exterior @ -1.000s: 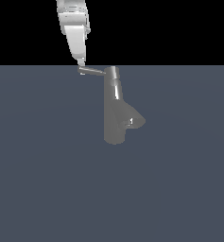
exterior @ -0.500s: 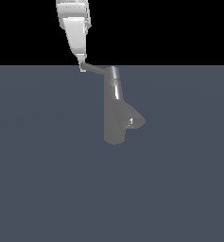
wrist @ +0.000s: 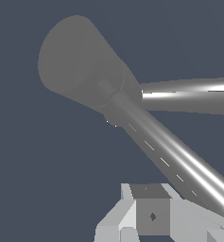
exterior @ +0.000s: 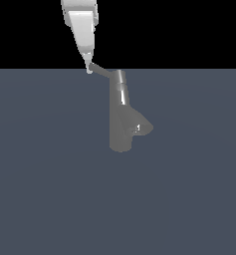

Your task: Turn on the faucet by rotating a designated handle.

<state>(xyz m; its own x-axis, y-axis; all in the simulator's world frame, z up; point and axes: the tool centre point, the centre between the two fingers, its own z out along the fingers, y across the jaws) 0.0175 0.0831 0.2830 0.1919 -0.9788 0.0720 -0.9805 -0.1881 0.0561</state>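
Pincer (exterior: 89, 68) touching handle (exterior: 102, 72) tip beside faucet (exterior: 122, 122).

Faucet (exterior: 121, 124) upright on floor (exterior: 50, 199); handle (exterior: 102, 71) juts toward exterior view's left; claw (exterior: 89, 67) at its tip.

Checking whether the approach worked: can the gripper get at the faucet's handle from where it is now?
Probably yes. The gripper already sits at the outer tip of the handle, apparently touching it, and nothing stands between them. The faucet body is off to the side, clear of the arm.
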